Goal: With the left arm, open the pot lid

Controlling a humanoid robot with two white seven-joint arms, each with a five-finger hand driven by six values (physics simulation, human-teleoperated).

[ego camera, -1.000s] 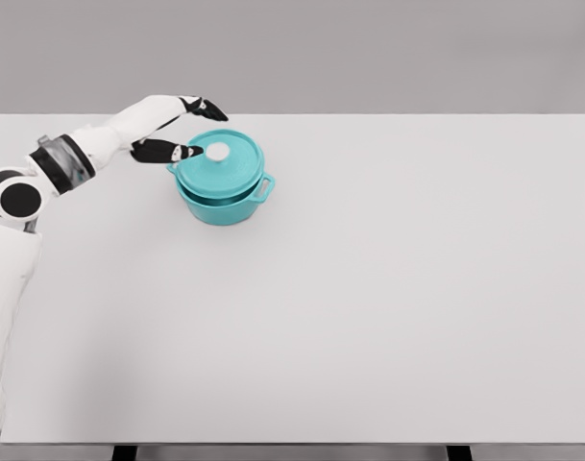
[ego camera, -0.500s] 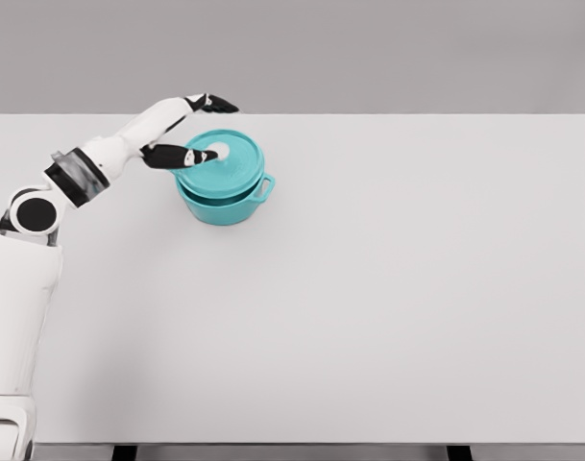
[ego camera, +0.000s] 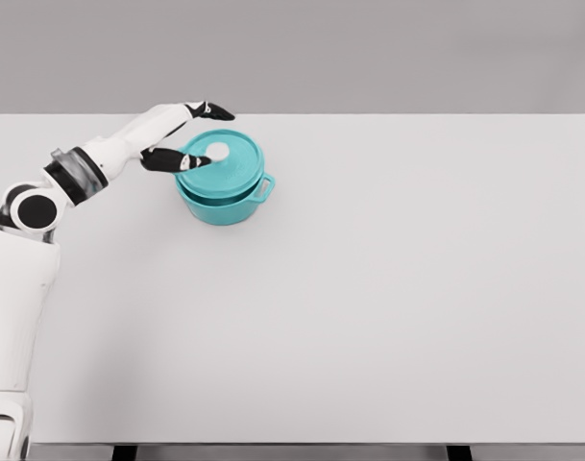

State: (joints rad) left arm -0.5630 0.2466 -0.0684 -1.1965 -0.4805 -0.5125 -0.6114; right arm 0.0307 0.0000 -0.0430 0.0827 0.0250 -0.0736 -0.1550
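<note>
A: Head view: round teal enamel pot point(ego camera: 224, 197) sits at the far left of the flat white bench point(ego camera: 388, 307), with its domed teal lid point(ego camera: 221, 165) on it, maybe slightly tilted. Small white round knob point(ego camera: 217, 151) sits at the lid's centre.

B: Hand state?

A: Left hand point(ego camera: 188, 136) is spread wide and holds nothing. One black finger reaches over the lid's far rim; the other tip is just beside the knob on the near-left side. Can't tell if it touches. The knob lies between the two.

B: So which step is it?

A: Looks like pre-grasp. Lid not lifted. Next move, as I judge it: close the fingers on the knob, then lift straight up so the pot isn't dragged along.

B: Clearance?

A: Plenty. Bench is open to the right and front of the pot, so there's room to set the lid down. The far bench edge is near, just behind the hand, so avoid pushing that way. Right arm isn't visible.
</note>
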